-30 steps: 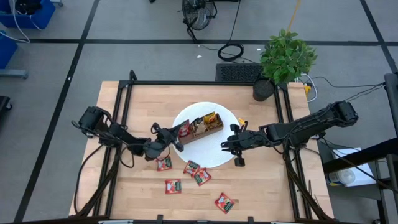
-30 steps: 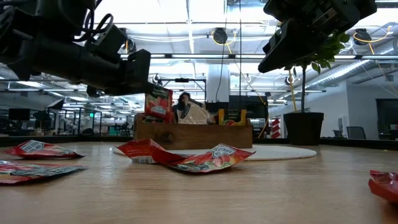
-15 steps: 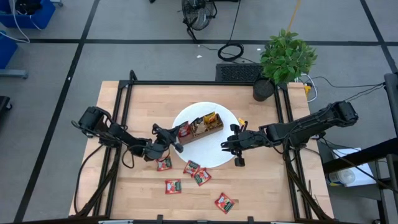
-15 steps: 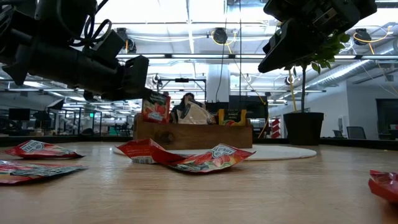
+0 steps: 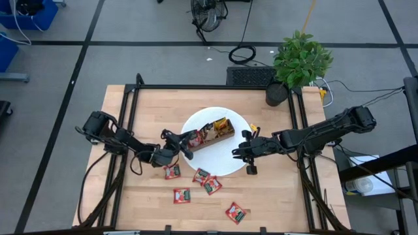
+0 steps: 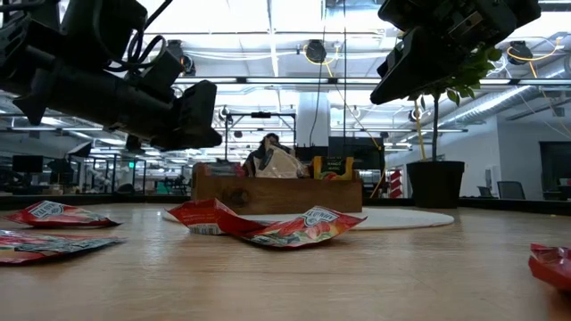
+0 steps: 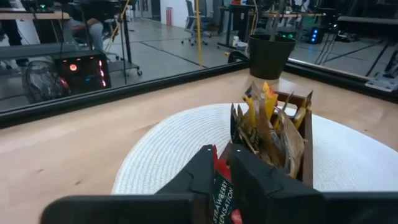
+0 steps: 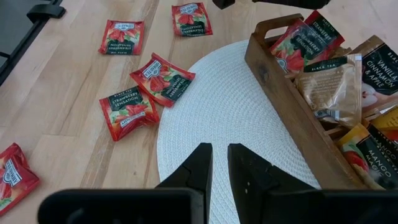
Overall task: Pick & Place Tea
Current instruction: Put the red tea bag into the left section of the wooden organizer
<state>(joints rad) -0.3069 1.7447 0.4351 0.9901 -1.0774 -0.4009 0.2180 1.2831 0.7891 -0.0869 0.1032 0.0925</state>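
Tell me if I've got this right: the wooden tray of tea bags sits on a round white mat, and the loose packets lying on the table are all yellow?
Not quite. The wooden tray does sit on the round white mat, but the loose packets on the table are red, not yellow. The right wrist view shows their red strawberry wrappers clearly.

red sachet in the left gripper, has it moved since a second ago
Yes. In the low view the red sachet has dropped from above the wooden tray to its rim, with the left gripper above it.
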